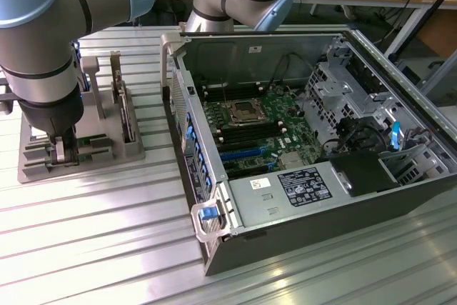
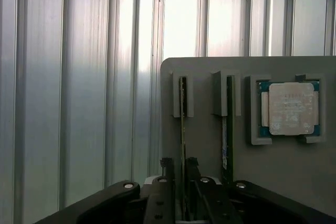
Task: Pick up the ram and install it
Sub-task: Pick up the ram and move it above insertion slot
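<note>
Two ram sticks (image 2: 182, 124) (image 2: 229, 124), one processor (image 2: 290, 108), one computer case (image 1: 300, 237).

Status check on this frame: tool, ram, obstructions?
Tool low at the gray holder, lined up on one ram. Ram upright in its slot, not lifted. Second stick and processor chip alongside in the same holder.

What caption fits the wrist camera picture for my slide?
Open fingers straddle one ram stick standing in the grey holder, processor chip nearby.

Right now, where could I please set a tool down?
The ribbed table is bare in the exterior view's foreground, bordered by the grey holder and the computer case. Crowded: the holder, under the arm, and inside the case.
</note>
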{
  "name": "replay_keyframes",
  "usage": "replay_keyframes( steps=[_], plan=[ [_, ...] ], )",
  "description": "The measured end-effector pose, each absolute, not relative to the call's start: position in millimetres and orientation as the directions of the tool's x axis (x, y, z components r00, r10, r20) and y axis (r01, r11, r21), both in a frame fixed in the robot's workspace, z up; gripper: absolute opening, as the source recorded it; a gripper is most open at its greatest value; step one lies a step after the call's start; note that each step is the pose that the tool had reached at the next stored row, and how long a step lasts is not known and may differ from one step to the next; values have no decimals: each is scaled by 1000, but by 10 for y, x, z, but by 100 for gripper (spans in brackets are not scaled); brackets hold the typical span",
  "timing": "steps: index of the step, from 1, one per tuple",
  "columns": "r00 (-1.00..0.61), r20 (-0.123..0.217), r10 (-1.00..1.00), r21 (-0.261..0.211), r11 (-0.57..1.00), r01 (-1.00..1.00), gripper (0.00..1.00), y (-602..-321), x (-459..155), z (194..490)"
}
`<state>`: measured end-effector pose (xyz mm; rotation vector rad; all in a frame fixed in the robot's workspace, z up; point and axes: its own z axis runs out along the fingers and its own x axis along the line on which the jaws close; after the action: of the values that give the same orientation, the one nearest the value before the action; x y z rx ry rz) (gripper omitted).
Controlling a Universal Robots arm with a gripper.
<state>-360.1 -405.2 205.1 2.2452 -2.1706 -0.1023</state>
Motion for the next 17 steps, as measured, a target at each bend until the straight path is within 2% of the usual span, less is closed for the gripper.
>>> replay_keyframes(
  steps=[1,11,17],
  plan=[
    [33,-35,-999,58,-35,-998,13,-4052,-3601,2051],
    [33,-36,-999,58,-35,-998,13,-4052,-3602,2058],
    [33,-41,-999,58,-35,-998,13,-4052,-3601,2194]
  ],
)
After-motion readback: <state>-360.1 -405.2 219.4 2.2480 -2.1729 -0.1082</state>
